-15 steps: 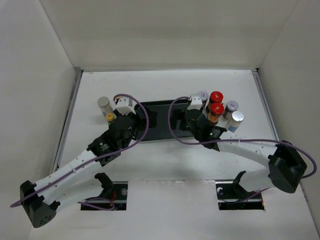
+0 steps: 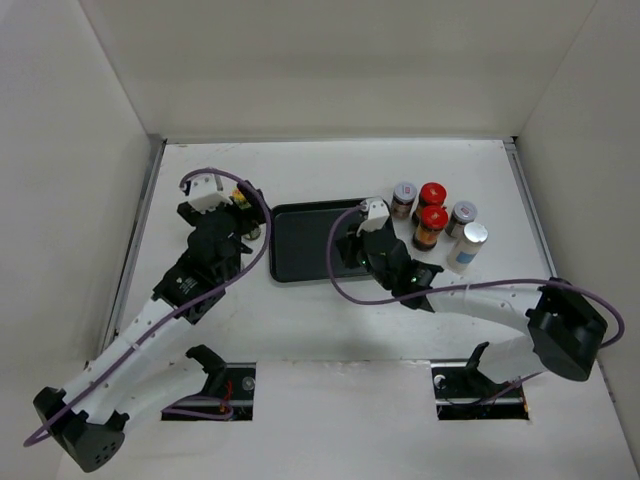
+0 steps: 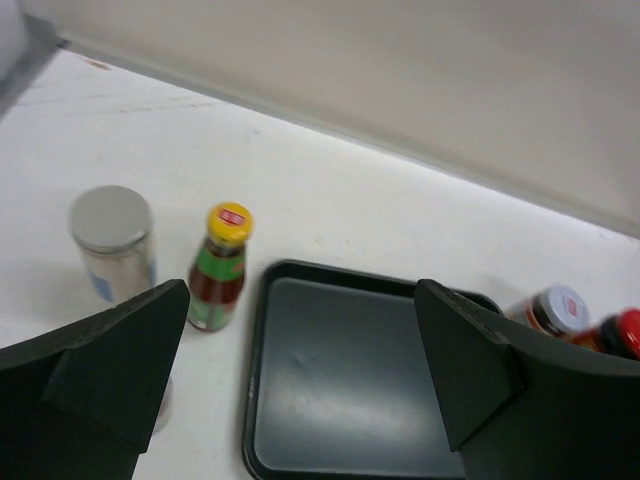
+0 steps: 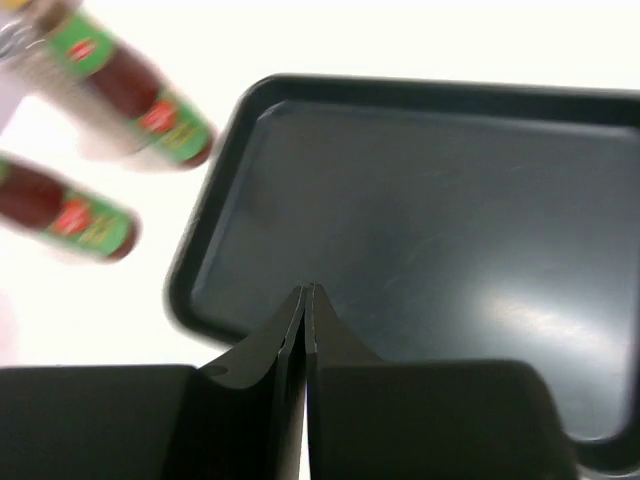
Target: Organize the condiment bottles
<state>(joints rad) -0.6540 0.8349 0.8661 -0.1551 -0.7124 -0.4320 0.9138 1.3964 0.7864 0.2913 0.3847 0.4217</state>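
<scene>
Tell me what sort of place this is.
Probably a robot lab test cell, not a kitchen: a white table boxed in by plain white walls, two arms bolted at its near edge, and condiment bottles beside a black tray.

Right wrist: upper sauce bottle (image 4: 130, 90) and lower sauce bottle (image 4: 70, 215) motion-blurred, labels unreadable, upper one clipped at top-left; tray (image 4: 400, 200) runs off right edge. Left wrist: red-lidded jar (image 3: 625, 332) cut by right edge, partly behind left gripper (image 3: 300, 290)

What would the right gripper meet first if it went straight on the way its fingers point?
Most likely the white table beyond the black tray: the right gripper, fingers shut, points out over the tray, with nothing in between. How far off that spot lies is unclear.
</scene>
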